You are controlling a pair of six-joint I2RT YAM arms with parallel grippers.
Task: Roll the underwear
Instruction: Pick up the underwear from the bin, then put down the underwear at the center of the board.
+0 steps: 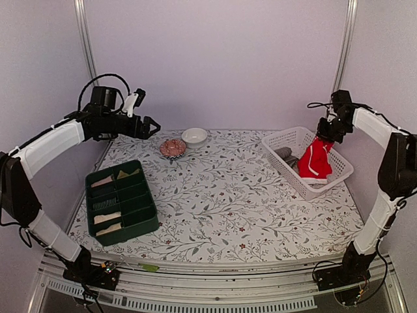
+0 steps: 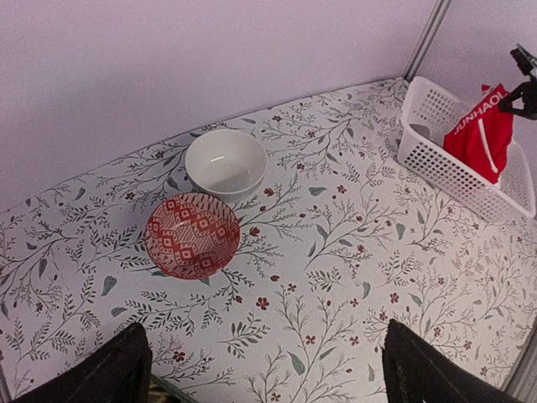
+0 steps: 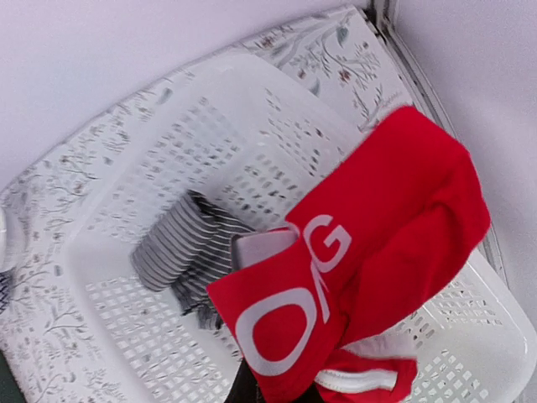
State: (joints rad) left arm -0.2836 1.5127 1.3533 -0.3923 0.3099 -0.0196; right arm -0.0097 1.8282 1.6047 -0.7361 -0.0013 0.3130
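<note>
The jaws of the right gripper [image 1: 325,134] are almost wholly covered in the wrist view by the red underwear [image 3: 369,252] hung from it. Only a dark sliver is seen at the lower edge, where the garment itself is cut off. Its white lettering is folded, so only part can be read. The striped grey garment [image 3: 180,252] is partly hidden behind the red one, and the white basket [image 3: 126,336] is cut by the right and lower edges. Of the left gripper [image 1: 152,126], only two dark fingers [image 2: 107,375] are shown in its wrist view, cropped at the bottom. In the top view, the pale pieces [image 1: 107,217] in the green tray [image 1: 130,235] are too small to be identified.
</note>
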